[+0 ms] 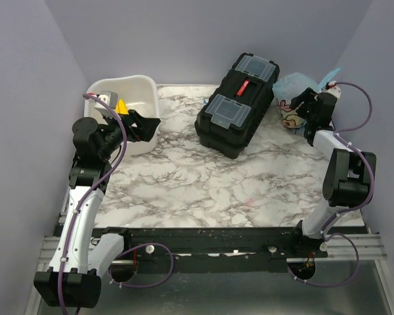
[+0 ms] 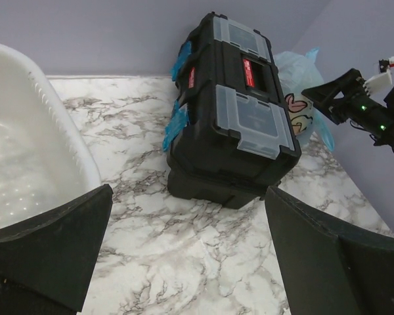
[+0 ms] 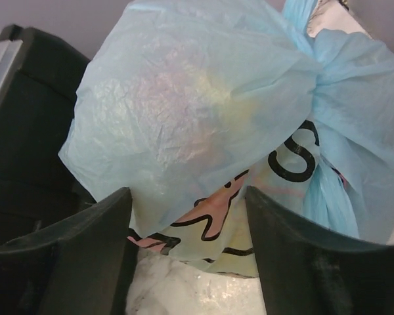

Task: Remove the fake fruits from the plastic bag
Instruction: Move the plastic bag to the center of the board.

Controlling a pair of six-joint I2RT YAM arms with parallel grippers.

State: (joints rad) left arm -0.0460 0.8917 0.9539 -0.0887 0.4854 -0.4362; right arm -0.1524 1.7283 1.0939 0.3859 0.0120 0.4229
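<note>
Knotted light-blue plastic bag [image 3: 197, 111] lay at two o'clock on the desk [image 1: 203, 190], beside a black toolbox [image 1: 236, 105]. Right fingers [image 3: 59, 262] were spread around it; left fingers [image 2: 46, 249] were spread at ten o'clock. Pinching only thin film could slip off, leaving the fake fruits inside.

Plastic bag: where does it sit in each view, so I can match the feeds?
Top external: the plastic bag is in the far right corner, right of the black toolbox.
Left wrist: upper right, the bag peeks out behind the toolbox.
Right wrist: the bag fills the centre; the toolbox is at the left edge.
Shared landmark: the black toolbox.
</note>
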